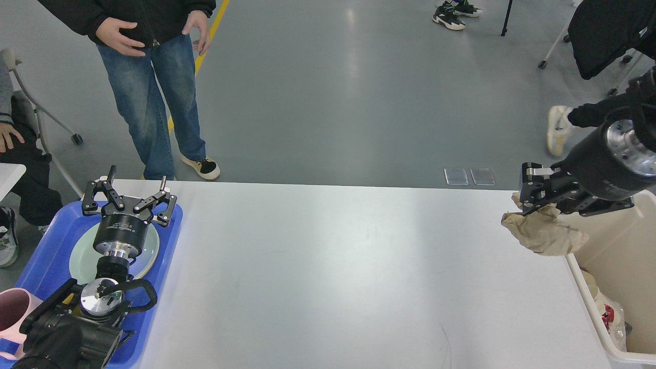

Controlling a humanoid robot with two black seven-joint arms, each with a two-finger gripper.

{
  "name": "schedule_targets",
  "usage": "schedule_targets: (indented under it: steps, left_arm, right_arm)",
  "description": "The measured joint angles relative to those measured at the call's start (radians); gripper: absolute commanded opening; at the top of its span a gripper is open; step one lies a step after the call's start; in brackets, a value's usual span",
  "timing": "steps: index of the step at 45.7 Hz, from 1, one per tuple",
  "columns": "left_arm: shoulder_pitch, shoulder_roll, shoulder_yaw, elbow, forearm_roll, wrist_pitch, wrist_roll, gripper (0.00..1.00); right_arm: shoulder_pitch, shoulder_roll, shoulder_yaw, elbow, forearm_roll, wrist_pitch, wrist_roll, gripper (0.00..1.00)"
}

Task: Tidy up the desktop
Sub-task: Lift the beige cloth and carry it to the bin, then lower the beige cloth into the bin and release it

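The white desktop (328, 266) fills the lower middle of the head view. My right gripper (533, 205) hangs above its far right edge, shut on a crumpled beige paper wad (544, 233) that dangles beside the rim of the cream bin (589, 307). At the left, my left gripper (129, 200) stands open above a pale green plate (148, 251) in the blue tray (46, 256), holding nothing.
The bin holds some rubbish at its bottom, including a red item (607, 312). A pink cup (13, 312) sits at the tray's near left. A person in jeans (154, 102) stands past the table's far left corner. Another person's foot (556, 128) shows behind the right arm.
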Motion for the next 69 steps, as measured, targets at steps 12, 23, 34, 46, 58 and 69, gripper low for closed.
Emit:
schedule_targets:
  steps: [12, 23, 34, 46, 58, 69]
  left_arm:
    - [0.000, 0.000, 0.000, 0.000, -0.001, 0.000, 0.000, 0.96]
    - [0.001, 0.000, 0.000, -0.001, -0.001, 0.000, -0.001, 0.96]
    - [0.001, 0.000, 0.000, -0.001, -0.001, 0.000, 0.000, 0.96]
    - [0.001, 0.000, 0.000, -0.001, -0.001, 0.000, 0.000, 0.96]
    - [0.001, -0.001, -0.001, 0.000, -0.001, 0.000, 0.000, 0.96]
    - [0.001, -0.001, -0.001, 0.000, -0.001, 0.000, 0.000, 0.96]
  right_arm:
    - [-0.112, 0.001, -0.077, -0.043, 0.012, -0.095, 0.004, 0.00]
    - [-0.420, -0.051, -0.156, -0.262, 0.143, -0.259, 0.004, 0.00]
    - [-0.895, -0.228, 0.046, -0.780, 0.153, -0.272, 0.000, 0.00]
    - [-1.478, -0.201, 0.472, -1.358, 0.151, -0.272, -0.005, 0.00]
    - [-1.805, 0.000, 0.611, -1.663, 0.155, -0.490, -0.017, 0.00]
    - [-1.870, 0.035, 0.628, -1.671, 0.161, -0.589, -0.033, 0.00]
